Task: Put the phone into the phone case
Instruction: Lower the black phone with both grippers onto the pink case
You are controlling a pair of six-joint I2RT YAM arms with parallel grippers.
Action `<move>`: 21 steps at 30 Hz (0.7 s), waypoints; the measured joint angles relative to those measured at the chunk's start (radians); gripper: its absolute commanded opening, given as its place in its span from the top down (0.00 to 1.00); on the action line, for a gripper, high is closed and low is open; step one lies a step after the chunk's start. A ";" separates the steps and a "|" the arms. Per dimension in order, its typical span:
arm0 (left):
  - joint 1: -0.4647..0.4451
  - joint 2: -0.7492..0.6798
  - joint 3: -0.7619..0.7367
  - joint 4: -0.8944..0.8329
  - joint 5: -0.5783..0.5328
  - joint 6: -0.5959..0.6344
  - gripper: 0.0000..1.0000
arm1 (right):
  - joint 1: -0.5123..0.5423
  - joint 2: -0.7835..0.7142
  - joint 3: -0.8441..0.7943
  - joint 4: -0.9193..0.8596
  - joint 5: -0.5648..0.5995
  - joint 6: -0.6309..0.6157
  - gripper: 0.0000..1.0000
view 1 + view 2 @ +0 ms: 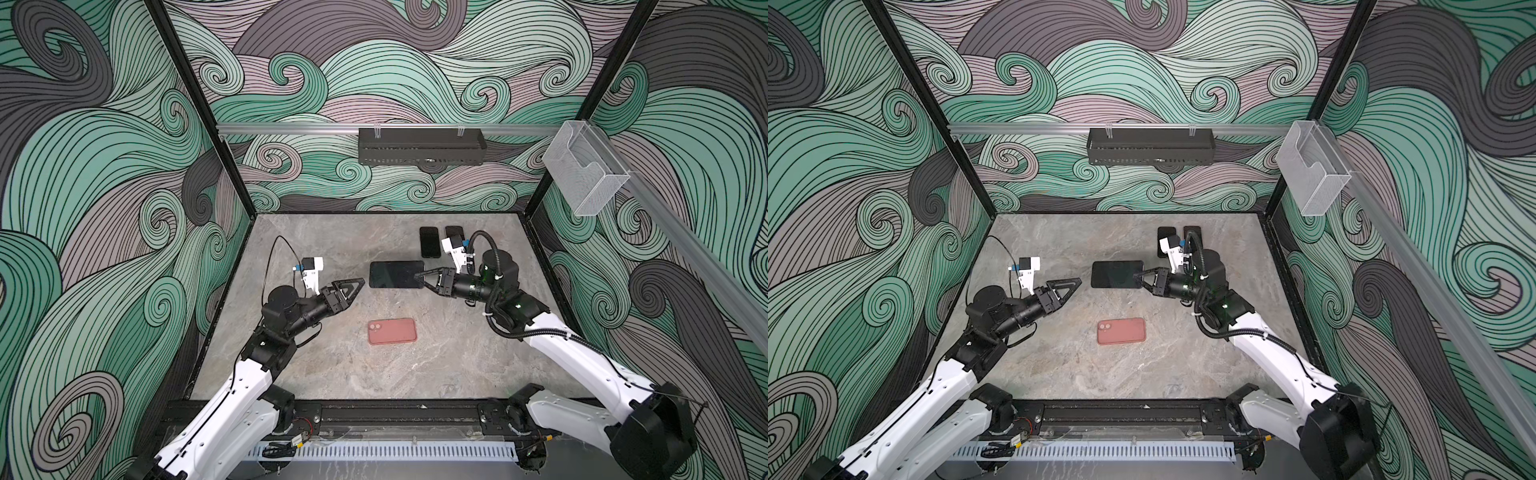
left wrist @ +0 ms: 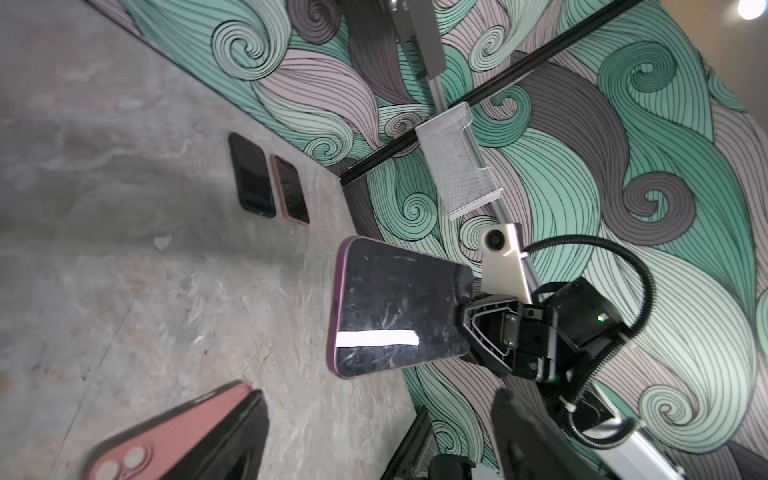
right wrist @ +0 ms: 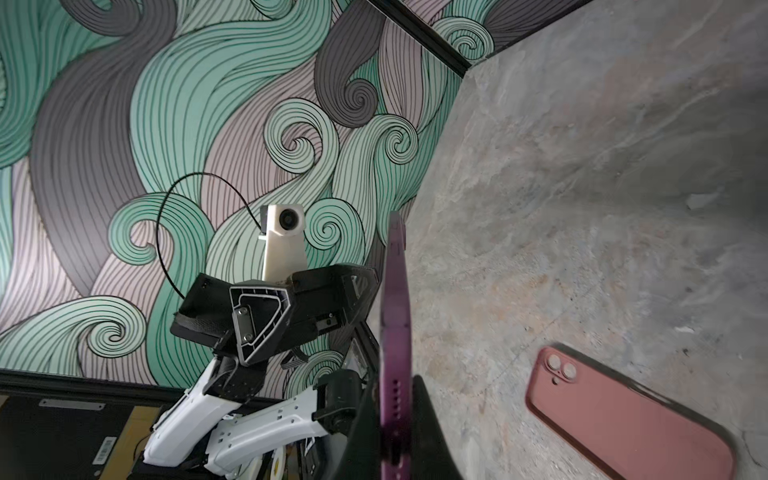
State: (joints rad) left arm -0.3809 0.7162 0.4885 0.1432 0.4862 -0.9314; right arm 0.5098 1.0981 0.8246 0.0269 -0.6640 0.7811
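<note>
Grey marbled surface (image 1: 332,374) under everything. Left gripper (image 1: 355,293): jaws spread wide, holding nothing, just short of the phone (image 1: 395,274). Right gripper (image 1: 419,281): jaws clamped on the phone's right short end, holding it lifted clear of the surface near the middle, dark screen up, purple edge showing in both wrist views. Pink phone case (image 1: 392,331): flat on the surface nearer the front, apart from the phone, camera cutouts at its left end. 2 dark phones (image 1: 430,242) side by side near the far right corner.
</note>
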 measured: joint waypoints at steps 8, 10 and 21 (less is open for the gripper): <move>0.000 0.030 0.034 -0.266 -0.053 0.125 0.15 | 0.000 -0.005 0.048 -0.364 0.039 -0.145 1.00; -0.001 0.095 0.069 -0.330 -0.060 0.147 0.16 | 0.000 0.014 0.045 -0.409 0.038 -0.156 1.00; -0.075 0.385 0.104 -0.411 -0.071 0.176 0.33 | 0.000 0.130 -0.076 -0.366 0.011 -0.140 1.00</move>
State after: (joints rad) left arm -0.4557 1.1011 0.5922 -0.2680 0.4149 -0.7555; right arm 0.5102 1.2282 0.7486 -0.3393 -0.6529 0.6407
